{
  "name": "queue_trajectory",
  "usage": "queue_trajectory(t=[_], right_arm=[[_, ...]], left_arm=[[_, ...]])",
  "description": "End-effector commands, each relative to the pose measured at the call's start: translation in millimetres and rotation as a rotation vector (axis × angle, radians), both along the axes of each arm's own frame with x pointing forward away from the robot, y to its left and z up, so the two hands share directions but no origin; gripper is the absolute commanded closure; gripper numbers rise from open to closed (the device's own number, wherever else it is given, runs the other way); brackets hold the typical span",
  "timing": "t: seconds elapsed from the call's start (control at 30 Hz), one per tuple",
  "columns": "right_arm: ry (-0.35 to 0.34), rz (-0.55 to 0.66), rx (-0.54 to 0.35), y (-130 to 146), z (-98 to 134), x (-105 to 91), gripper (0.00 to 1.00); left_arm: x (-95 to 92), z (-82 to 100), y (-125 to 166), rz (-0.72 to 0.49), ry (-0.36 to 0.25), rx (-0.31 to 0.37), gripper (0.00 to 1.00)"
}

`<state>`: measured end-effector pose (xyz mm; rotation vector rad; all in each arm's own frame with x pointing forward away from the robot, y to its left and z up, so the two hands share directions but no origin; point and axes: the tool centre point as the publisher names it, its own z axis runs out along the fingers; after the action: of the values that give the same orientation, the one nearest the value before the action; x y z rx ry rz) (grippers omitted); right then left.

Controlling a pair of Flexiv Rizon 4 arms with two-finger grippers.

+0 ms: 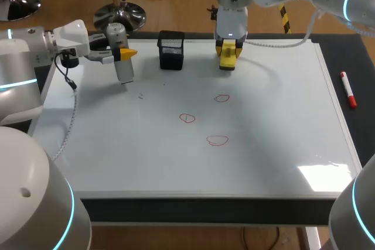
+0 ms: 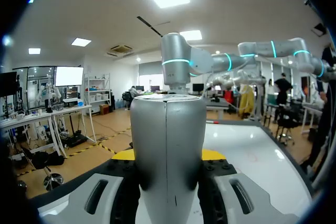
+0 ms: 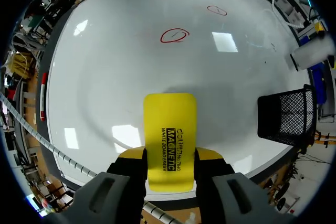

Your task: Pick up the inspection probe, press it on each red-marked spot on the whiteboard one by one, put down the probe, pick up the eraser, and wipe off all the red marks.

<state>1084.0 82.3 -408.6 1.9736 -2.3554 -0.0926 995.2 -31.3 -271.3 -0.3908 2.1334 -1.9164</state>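
The left gripper [image 1: 120, 55] clamps the silver probe [image 1: 123, 68] upright over the whiteboard's [image 1: 263, 144] left side (beside a black mesh cup [image 1: 171, 50]), the right gripper [image 1: 228, 51] pinching the yellow eraser [image 1: 227, 61] at the far edge, three red marks [image 1: 217, 140] mid-board.

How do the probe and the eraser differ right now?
The probe is a silver-grey cylinder, the eraser a flat yellow block. The probe stands upright in the left gripper; the eraser is in the right gripper, beside the black mesh basket. Shared: each is gripped, neither on a red mark.
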Motion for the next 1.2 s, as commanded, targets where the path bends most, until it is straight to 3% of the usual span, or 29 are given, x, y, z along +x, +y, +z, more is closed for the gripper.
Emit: queue_trajectory(t=[0.03,0.53,1.2], right_arm=[[-0.021,-0.008,-0.007,-13.0,19.2,-5.1,1.00],[-0.082,-0.177,0.002,-57.0,57.3,6.0,1.00],[-0.081,-0.319,-0.020,-110.5,81.2,-8.8,1.00]], left_arm=[[0.1,0.7,-0.1,0.000,-0.001,0.000,1.00],[0.1,0.7,-0.1,0.000,-0.001,0.000,1.00],[0.1,0.7,-0.1,0.000,-0.001,0.000,1.00]])
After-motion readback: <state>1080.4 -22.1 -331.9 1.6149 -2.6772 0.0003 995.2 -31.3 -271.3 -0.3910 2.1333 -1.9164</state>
